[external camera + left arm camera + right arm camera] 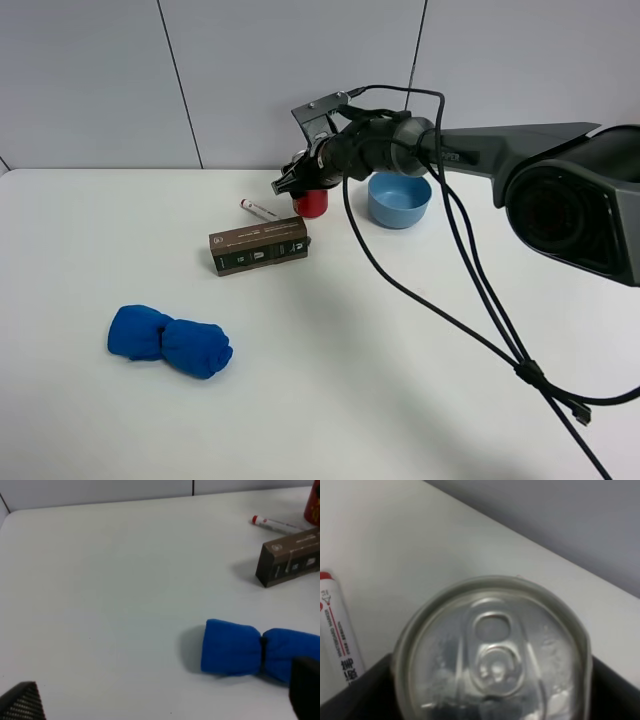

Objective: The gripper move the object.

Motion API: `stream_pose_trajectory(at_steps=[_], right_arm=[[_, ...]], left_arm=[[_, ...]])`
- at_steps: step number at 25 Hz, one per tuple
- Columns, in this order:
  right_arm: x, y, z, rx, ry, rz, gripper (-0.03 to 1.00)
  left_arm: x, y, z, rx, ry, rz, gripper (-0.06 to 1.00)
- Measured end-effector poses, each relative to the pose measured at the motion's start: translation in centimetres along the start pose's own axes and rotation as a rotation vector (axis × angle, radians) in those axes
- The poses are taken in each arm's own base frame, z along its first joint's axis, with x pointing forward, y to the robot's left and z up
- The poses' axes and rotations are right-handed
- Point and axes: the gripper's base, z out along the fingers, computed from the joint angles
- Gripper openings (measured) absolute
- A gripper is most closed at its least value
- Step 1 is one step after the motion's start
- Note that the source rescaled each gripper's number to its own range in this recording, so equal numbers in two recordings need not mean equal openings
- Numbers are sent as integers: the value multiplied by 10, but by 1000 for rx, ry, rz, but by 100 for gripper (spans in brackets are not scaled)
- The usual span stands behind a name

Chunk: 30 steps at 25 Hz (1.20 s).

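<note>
The red can (312,204) stands on the white table (400,330) at the back, between a pen and a blue bowl. My right gripper (304,184) reaches in from the right and comes down over the can. In the right wrist view the can's silver top with pull tab (492,650) fills the frame, and the black jaws press against both its sides, so my right gripper (492,695) is shut on it. My left gripper (162,700) is open and empty, high over the table near a blue cloth. The left arm is out of the exterior view.
A brown box (258,246) lies just in front of the can, with a white red-capped pen (259,209) behind it. A blue bowl (399,199) stands right of the can. A rolled blue cloth (170,342) lies front left. Black cables (470,300) trail across the right side.
</note>
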Motion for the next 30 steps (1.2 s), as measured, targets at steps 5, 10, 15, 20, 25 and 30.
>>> stream_pose_trajectory(at_steps=[5, 10, 15, 20, 25, 30], right_arm=[[-3, 1, -1, -8, -31, 13, 92], [-2, 0, -2, -1, -13, 12, 99], [-9, -2, -27, 51, 111, 8, 100], [-35, 1, -87, 98, 196, -57, 100], [-54, 10, -152, 121, 266, -63, 100], [-59, 19, -206, 87, 359, -65, 100]], left_arm=[[0, 0, 0, 0, 0, 0, 100], [0, 0, 0, 0, 0, 0, 100], [0, 0, 0, 0, 0, 0, 100], [0, 0, 0, 0, 0, 0, 100], [0, 0, 0, 0, 0, 0, 100], [0, 0, 0, 0, 0, 0, 100]])
